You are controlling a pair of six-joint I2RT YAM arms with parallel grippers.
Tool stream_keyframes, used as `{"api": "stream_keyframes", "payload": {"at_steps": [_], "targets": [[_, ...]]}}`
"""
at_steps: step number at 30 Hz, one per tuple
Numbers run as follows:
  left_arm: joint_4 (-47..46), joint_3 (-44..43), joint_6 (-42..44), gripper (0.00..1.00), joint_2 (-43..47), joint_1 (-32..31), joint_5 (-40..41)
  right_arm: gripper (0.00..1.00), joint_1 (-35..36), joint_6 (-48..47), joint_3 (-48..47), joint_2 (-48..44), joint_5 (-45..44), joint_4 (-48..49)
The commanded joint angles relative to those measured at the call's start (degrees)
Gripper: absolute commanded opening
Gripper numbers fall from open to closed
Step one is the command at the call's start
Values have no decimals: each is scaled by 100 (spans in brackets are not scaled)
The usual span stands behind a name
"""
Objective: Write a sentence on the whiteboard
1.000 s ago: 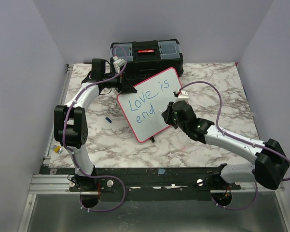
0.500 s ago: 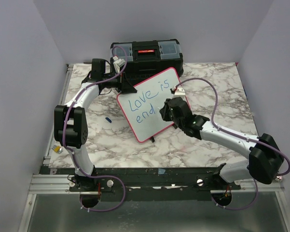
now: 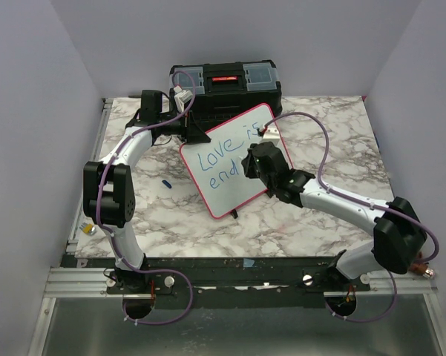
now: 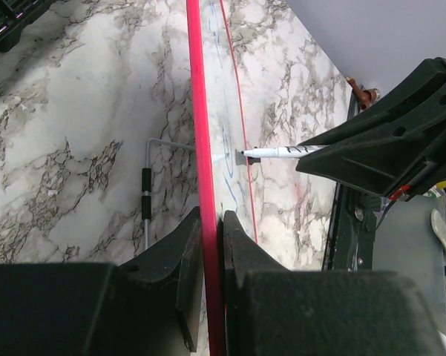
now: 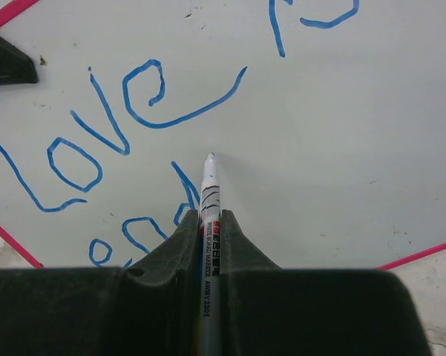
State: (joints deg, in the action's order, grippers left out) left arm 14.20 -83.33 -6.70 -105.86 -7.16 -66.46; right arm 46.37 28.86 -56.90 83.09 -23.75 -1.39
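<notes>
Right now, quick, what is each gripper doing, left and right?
Left gripper: closed on the edge of the pink-red-framed glossy whiteboard.
Right gripper: closed on a slim white marker pen, tip at the board.

The whiteboard point(image 3: 226, 196) is showing glossy white inside a thin pink-red frame, and the sentence point(image 3: 221, 159) is running across it in blue. The marker point(image 5: 210, 185) is showing white with black bands and red print. The surface point(image 3: 171, 215) is showing grey-veined white marble. The toolbox point(image 3: 226, 89) is showing black with a red strip.
</notes>
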Motion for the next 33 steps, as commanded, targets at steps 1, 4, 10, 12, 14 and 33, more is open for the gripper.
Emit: {"api": "stream_keyframes", "payload": {"at_steps": [1,4,10,12,14,33], "targets": [[-514,-34,373,0,184,-32,-64,1,-5,-67,-198,152,-322,84],[-514,-48,363,0,172,-31,-59,1,-5,-70,-198,223,-336,81],[-503,-53,362,0,178,-31,-60,1,-5,-57,-164,304,-314,42],[-503,-56,364,0,167,-31,-61,1,-5,-54,-123,293,-285,6],[-503,-58,370,0,163,-36,-60,1,1,-32,-73,279,-259,-27],[-497,-46,371,0,180,-34,-44,1,-4,189,591,-2,161,-360]]}}
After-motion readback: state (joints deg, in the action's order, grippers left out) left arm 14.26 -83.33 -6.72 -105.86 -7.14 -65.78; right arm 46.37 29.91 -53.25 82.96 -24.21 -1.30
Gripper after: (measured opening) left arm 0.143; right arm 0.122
